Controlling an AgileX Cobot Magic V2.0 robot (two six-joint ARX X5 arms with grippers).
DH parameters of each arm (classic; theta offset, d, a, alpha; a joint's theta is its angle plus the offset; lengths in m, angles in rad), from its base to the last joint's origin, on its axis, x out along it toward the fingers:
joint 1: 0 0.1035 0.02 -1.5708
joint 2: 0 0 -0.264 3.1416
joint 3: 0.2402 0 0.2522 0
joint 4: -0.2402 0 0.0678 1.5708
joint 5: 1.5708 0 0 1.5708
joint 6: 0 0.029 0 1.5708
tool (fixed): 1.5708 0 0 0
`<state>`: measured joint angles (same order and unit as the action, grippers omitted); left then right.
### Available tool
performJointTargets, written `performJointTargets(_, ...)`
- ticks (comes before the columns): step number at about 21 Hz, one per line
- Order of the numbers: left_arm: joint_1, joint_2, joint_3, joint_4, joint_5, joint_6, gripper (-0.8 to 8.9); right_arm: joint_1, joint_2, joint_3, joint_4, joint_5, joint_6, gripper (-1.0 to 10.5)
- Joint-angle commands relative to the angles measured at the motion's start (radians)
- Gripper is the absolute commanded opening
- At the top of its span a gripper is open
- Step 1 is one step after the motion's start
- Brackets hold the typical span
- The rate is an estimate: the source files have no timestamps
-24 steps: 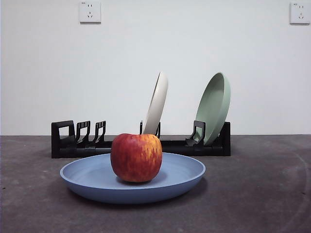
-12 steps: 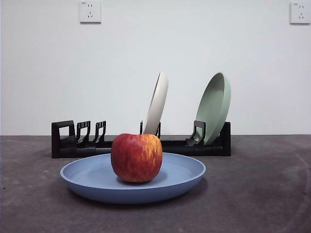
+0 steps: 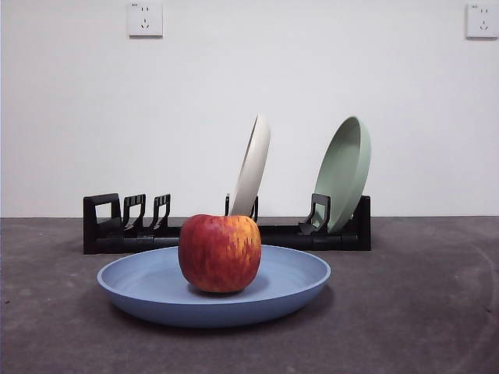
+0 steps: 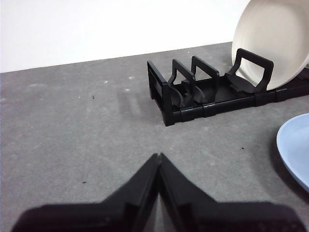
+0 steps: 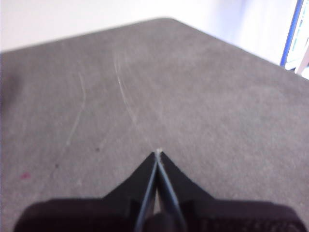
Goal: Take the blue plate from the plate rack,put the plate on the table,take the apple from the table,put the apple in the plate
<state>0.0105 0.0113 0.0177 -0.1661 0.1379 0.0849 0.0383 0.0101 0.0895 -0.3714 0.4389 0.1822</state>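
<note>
Red apple (image 3: 219, 253) sits upright in the middle of the blue plate (image 3: 296, 282), which lies flat on the dark grey table (image 3: 421, 312) just in front of the plate rack (image 3: 125, 230). Rack holds a cream-white plate (image 3: 251, 165) and a pale green plate (image 3: 343, 171), both on edge and leaning. Left hand (image 4: 158, 159) pinched closed, empty, above bare table near the rack's end. Right hand (image 5: 158, 155) likewise closed and empty, over bare table.

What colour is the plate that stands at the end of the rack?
Pale green plate; the front view shows it best.
</note>
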Motion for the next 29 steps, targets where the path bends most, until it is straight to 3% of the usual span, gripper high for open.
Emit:
performJointTargets(1, 0.002, 0.004, -0.01, 0.006, 0.0, -0.007, -0.04, -0.006, -0.002, -0.02, 0.024, -0.019, -0.032, 0.0)
performJointTargets(7, 0.002, 0.005, -0.01, 0.006, 0.0, -0.007, -0.04, -0.007, -0.002, -0.077, 0.194, -0.315, -0.186, 0.0)
performJointTargets(9, 0.002, 0.005, -0.01, 0.006, 0.0, -0.007, -0.04, -0.007, -0.002, -0.075, 0.186, -0.354, -0.213, 0.0)
performJointTargets(29, 0.002, 0.011, -0.01, 0.006, 0.0, -0.007, -0.04, -0.007, -0.002, -0.075, 0.19, -0.372, -0.182, 0.0)
